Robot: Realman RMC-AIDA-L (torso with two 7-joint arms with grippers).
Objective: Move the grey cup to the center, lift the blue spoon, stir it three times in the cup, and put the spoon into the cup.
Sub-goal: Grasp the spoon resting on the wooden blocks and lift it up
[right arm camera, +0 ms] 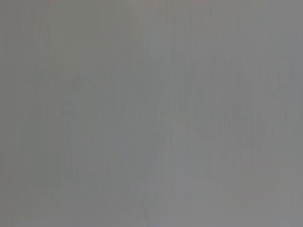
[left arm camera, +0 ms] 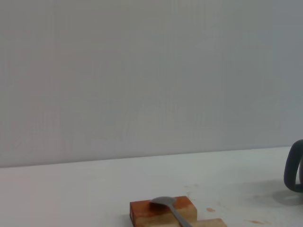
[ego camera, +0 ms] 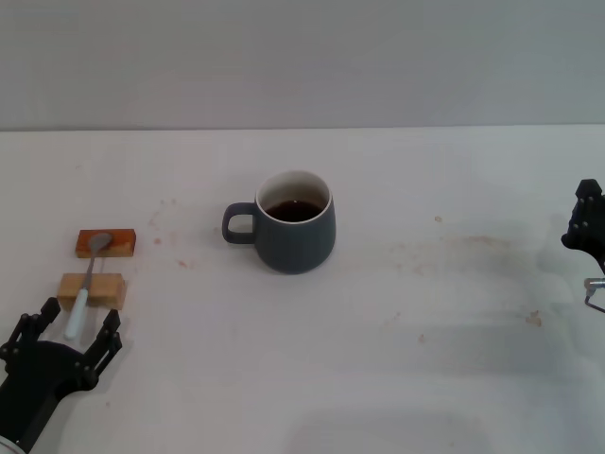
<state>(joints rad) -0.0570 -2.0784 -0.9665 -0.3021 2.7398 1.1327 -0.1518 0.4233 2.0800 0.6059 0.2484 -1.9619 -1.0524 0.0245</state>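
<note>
Nearest the robot, at the low left of the head view, the left gripper (ego camera: 74,333) hovers over the white table (ego camera: 397,378) with its black, jointed fingers (ego camera: 107,339) spread wide apart; the pale blue end of the spoon handle lies in the gap between them, and no contact can be made out. The blue spoon (ego camera: 87,282) is slim, with a thin metal neck and a dull grey oval bowl. It lies bridged across two small wooden blocks: the handle crosses the pale block (ego camera: 92,289), and the bowl rests on the reddish-brown block (ego camera: 106,243) just behind it. Both blocks are squat and rectangular with a matt grain.

Farther back, near the middle of the table, stands the grey cup (ego camera: 295,235), upright, a smooth rounded ceramic mug with an off-white rim, dark brown liquid inside, and its loop handle turned toward the robot's left. It sits well apart from the spoon.

At the far right edge the right gripper (ego camera: 587,230) shows only partly, black and angular; whether it is open or closed cannot be told.
</note>
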